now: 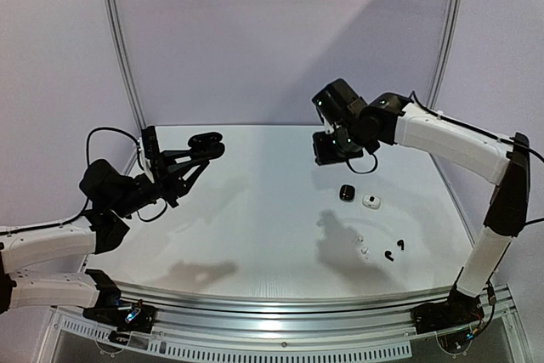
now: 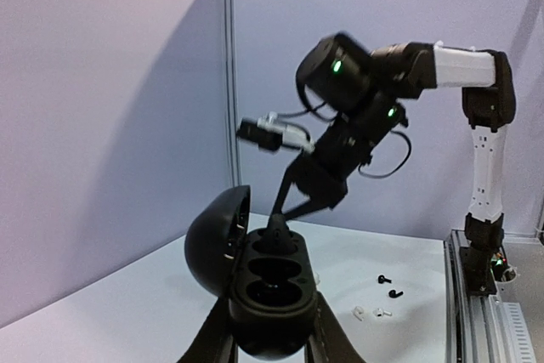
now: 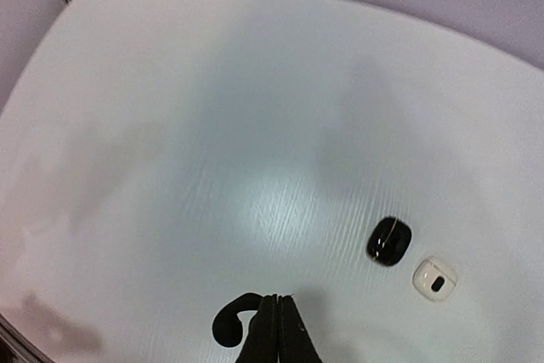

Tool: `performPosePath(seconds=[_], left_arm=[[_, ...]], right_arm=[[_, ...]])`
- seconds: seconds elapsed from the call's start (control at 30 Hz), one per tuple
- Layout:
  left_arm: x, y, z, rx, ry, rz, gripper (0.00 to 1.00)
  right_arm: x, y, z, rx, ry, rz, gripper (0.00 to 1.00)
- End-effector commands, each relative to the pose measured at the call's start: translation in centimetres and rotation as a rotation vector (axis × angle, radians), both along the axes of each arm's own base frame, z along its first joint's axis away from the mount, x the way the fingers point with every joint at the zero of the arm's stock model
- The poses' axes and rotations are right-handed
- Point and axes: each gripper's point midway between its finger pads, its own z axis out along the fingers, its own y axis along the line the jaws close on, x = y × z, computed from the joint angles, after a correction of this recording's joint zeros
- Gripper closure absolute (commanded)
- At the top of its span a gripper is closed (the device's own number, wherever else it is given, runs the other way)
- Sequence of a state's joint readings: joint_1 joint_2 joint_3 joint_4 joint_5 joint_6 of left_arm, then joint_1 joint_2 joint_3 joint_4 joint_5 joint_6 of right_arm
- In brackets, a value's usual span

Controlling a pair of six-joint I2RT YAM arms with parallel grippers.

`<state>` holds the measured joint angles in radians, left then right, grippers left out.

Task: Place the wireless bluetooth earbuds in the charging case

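Above bench (image 1: 255, 235): L pincer (image 1: 199, 154) clamps open black case (image 2: 272, 291); R pincer (image 3: 276, 302) shut on nothing. Black earbuds: prob. light, glossy, slippery; grip at stem.

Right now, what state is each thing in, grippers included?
Left gripper: shut on open case.
Open case: black, lid up, held aloft.
Right gripper: shut on nothing.
Black case: closed, on the table.
White case: closed, on the table.
White earbuds: two, loose on the table.
Black earbuds: two, loose on the table.
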<state>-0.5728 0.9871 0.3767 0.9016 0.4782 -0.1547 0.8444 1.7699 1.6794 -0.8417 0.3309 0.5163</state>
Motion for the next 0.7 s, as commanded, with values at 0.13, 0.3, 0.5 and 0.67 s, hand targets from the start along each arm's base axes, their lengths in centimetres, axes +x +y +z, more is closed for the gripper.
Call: performPosePath(seconds=[0.13,0.3,0.5,0.67], left_arm=[[1.3,-0.7,0.1,-0.023,0.023,0.028,1.00],[2.1,-1.5,1.1,-0.039,0.006,0.036,1.00],[2.5,-2.2,3.2,-0.067,-0.033,0.043,1.00],[2.5,-2.2,4.2,-0.089,-0.052,0.049,1.00]], right_arm=[[-1.3,5.4,16.7,0.120,-0.487,0.112,1.00],[-3.9,9.3,23.1,0.198,-0.687,0.209,1.00],[-7.7,14.5,26.2,0.189,-0.857,0.394,1.00],[-9.5,18.0,24.6,0.131,-0.901,0.570,1.00]])
